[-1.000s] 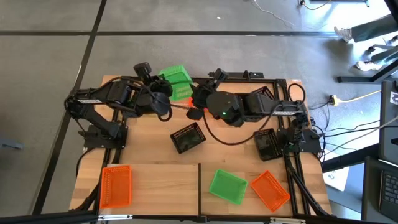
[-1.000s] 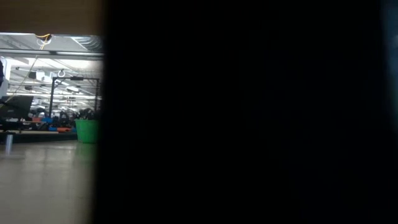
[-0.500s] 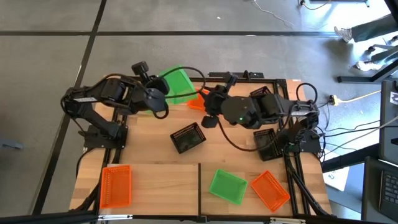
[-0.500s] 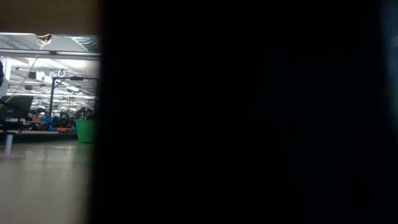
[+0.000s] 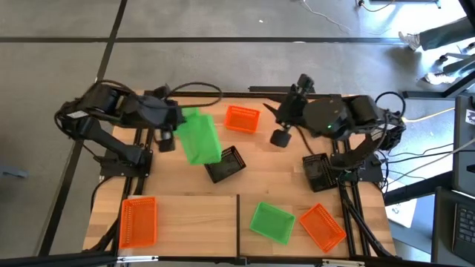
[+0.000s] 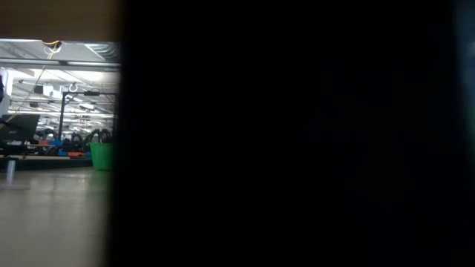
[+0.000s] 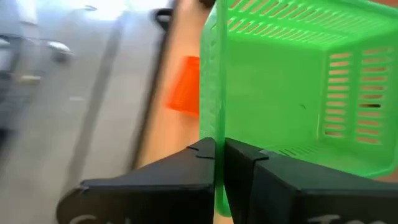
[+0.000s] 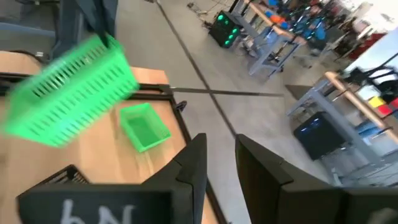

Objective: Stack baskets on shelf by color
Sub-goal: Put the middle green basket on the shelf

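Note:
My left gripper (image 5: 178, 124) is shut on a green basket (image 5: 199, 138), held over the table's far left part. My right gripper (image 5: 273, 113) is open and empty, just right of an orange basket (image 5: 242, 119) that rests on its base near the far edge. A black basket (image 5: 225, 163) sits mid-table, partly under the green one. On the pale shelf (image 5: 193, 215) at the near edge lie an orange basket (image 5: 139, 221) left of the divider (image 5: 237, 222), and a green basket (image 5: 271, 222) and an orange basket (image 5: 323, 227) right of it. My left gripper pinches one side wall of the green basket at its rim (image 7: 214, 118), with one finger inside the basket and one outside. The fingers come from the table's left. The basket is lifted clear of the table and tilted.
Another black basket (image 5: 320, 171) sits by the right arm's base. Black metal frames run along the table's left, right and far edges. The low view is almost wholly blocked by something dark. A person's legs (image 5: 438, 37) show on the floor far to the right.
My left gripper has carried the green basket from the far edge toward the near and left, turning it about. My right gripper has drawn back toward the table's right edge, away from the orange basket, which lies by the far edge.

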`<move>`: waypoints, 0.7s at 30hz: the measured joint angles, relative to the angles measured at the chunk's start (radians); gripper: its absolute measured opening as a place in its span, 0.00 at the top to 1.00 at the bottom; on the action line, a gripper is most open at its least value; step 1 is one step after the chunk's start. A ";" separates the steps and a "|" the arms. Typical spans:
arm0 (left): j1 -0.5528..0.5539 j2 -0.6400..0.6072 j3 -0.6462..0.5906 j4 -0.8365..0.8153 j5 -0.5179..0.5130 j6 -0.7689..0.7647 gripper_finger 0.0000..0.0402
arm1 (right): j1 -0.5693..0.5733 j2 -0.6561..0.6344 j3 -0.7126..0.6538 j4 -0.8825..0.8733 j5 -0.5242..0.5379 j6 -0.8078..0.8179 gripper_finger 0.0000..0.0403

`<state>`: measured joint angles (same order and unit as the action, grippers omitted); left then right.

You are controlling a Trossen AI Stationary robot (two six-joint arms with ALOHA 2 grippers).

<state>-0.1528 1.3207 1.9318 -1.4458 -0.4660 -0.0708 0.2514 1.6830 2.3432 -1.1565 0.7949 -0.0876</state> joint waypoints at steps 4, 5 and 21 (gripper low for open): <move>-0.006 -0.016 0.000 -0.077 0.197 -0.150 1.00 | 0.000 -0.034 0.000 -0.058 -0.124 0.005 0.78; -0.011 -0.013 0.000 -0.095 0.235 -0.182 1.00 | 0.000 -0.040 0.000 -0.070 -0.172 0.001 0.78; -0.266 0.019 -0.294 0.046 0.580 -0.608 1.00 | -0.078 -0.050 0.000 -0.164 -0.823 -0.066 0.78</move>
<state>-0.4191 1.3398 1.6380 -1.4001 0.1143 -0.6790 0.1735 1.6333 2.3428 -1.3201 -0.0284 -0.1537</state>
